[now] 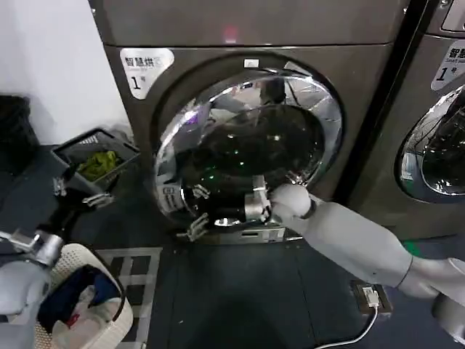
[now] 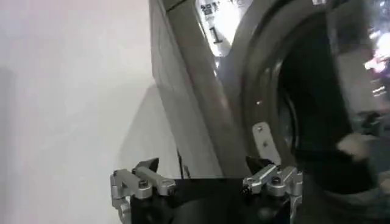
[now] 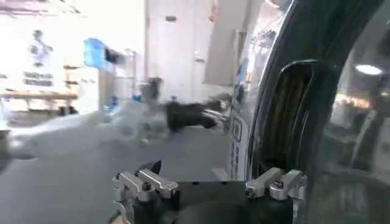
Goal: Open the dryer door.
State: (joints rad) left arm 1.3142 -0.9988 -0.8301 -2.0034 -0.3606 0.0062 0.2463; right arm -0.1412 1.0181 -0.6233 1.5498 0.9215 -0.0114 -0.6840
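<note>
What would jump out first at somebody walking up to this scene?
Probably the dryer door, a big round chrome-rimmed porthole standing ajar on the brown-grey dryer at the centre. The right claw sits at the door's lower rim, its pale arm reaching in from the lower right. The left claw hangs open to the left, above a laundry basket.

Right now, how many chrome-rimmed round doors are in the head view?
2. The dryer door sits in the middle, swung partly open on the dryer, with the right gripper at its lower rim. The neighbouring machine's door is at the right edge, partly cut off.
</note>
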